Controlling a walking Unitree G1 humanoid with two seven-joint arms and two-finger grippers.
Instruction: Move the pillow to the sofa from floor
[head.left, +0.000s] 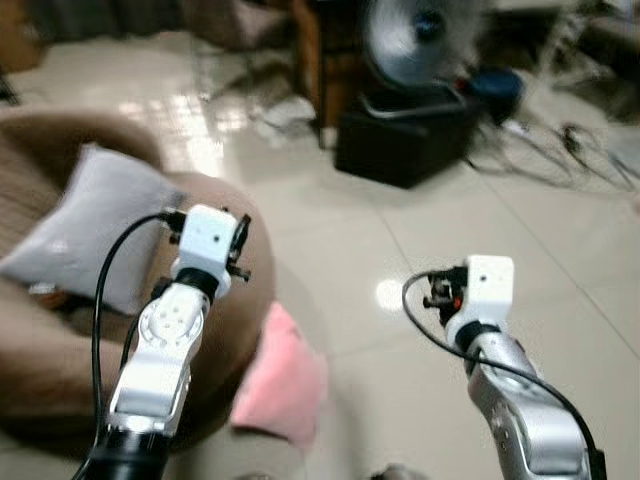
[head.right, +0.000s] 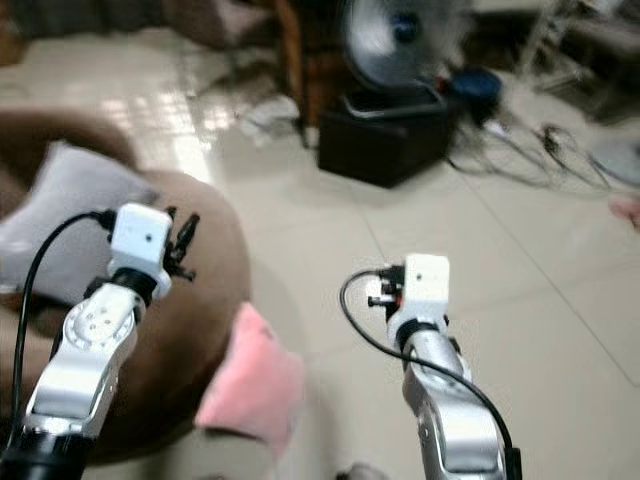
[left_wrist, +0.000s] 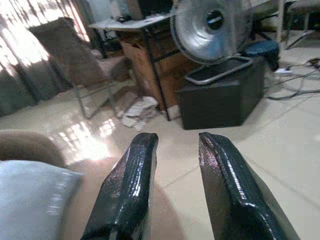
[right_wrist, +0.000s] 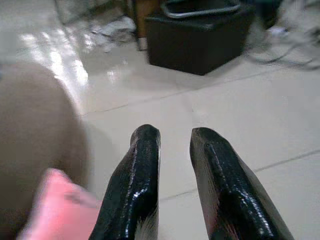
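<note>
Approach step, nothing grasped yet. Pink pillow (head.left: 283, 380) on floor (head.left: 420, 250), leaning against brown sofa (head.left: 225, 300).

Left gripper (left_wrist: 172, 185) raised over sofa, right gripper (right_wrist: 172, 182) beside pillow; both with fingers slightly spread, holding nothing.

Next, likely: lower toward pillow, pinch edge.

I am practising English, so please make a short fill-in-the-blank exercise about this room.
1. The pink pillow lies on the ____, leaning against the brown sofa.
2. The pillow already on the sofa is ____ in colour.
3. The fan stands on a ____ box.
4. Both claws, left claw and right claw, hold ____.

Missing words: floor; grey; black; nothing
</note>
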